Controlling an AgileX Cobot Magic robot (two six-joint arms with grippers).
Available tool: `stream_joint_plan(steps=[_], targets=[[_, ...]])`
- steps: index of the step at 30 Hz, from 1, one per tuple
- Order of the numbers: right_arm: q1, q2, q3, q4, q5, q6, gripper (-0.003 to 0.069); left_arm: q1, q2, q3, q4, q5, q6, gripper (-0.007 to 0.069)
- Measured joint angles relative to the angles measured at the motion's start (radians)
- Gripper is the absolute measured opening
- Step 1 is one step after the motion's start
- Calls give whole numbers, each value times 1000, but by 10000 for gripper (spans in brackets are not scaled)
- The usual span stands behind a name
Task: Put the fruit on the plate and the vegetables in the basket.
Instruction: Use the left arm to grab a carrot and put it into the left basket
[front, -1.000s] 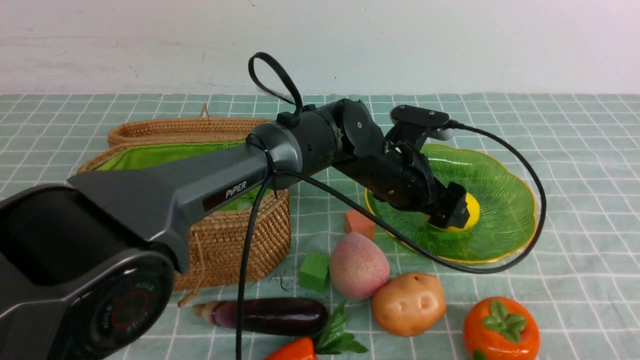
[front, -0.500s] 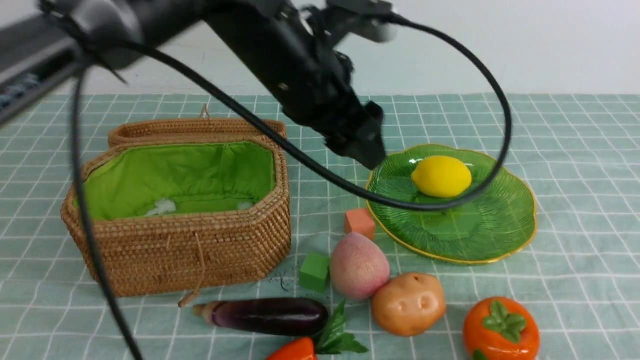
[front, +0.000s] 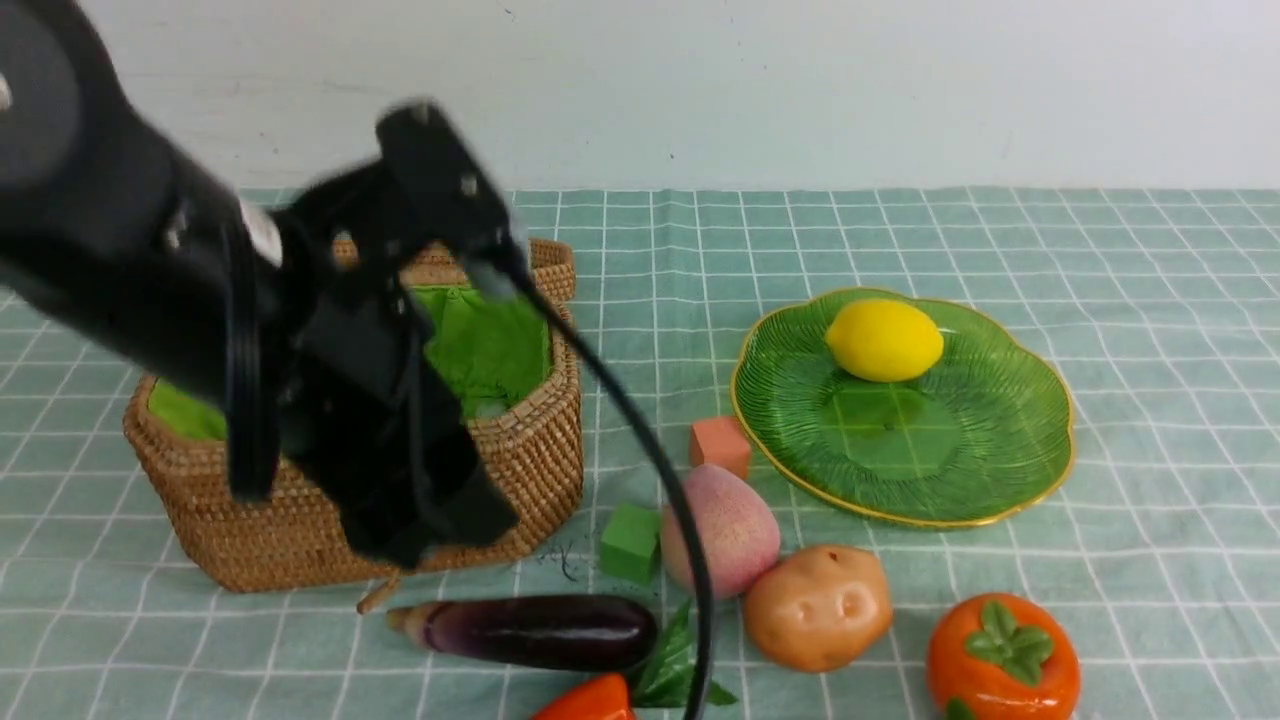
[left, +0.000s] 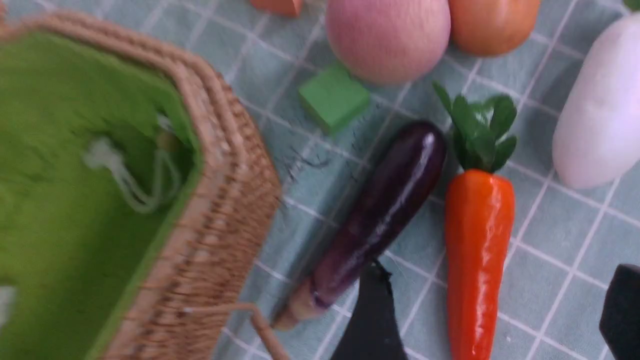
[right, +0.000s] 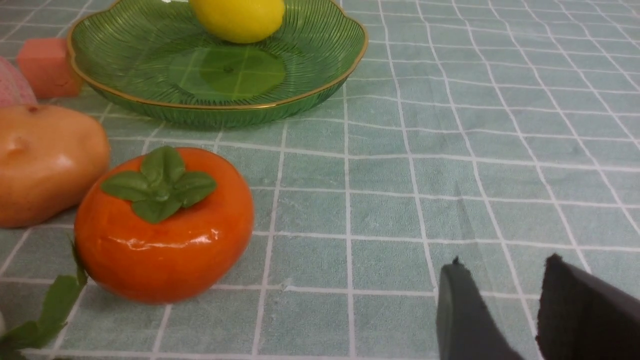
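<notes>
The yellow lemon (front: 884, 340) lies on the green plate (front: 1010, 470). Peach (front: 738, 528), potato (front: 817, 607), persimmon (front: 1002, 660), eggplant (front: 530, 632) and carrot (front: 590, 703) lie on the cloth in front. My left gripper (left: 497, 305) hangs open in front of the wicker basket (front: 530, 450). In the left wrist view the carrot (left: 477, 260) lies between its two fingers and clear of both. The eggplant (left: 385, 210) and white radish (left: 597, 120) flank it. My right gripper (right: 504, 260) is open over bare cloth, to the right of the persimmon (right: 165, 230).
An orange cube (front: 719, 446) and a green cube (front: 630, 541) sit between basket and plate. The left arm's black cable (front: 650, 470) hangs across the peach. The basket's lid stands open behind it, and a cord loop (left: 260, 330) trails at its front.
My left arm let go of the lemon on the plate, rose, swung left and came to hang in front of the basket. The lemon stays on the plate.
</notes>
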Motion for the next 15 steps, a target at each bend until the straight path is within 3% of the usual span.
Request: stream_joint_plan(steps=[5, 15], targets=[[0, 0, 0, -1, 1, 0, 240, -35, 73, 173, -25, -159, 51, 555], [0, 0, -1, -4, 3, 0, 240, -186, 255, 184, -33, -258, 71, 555]])
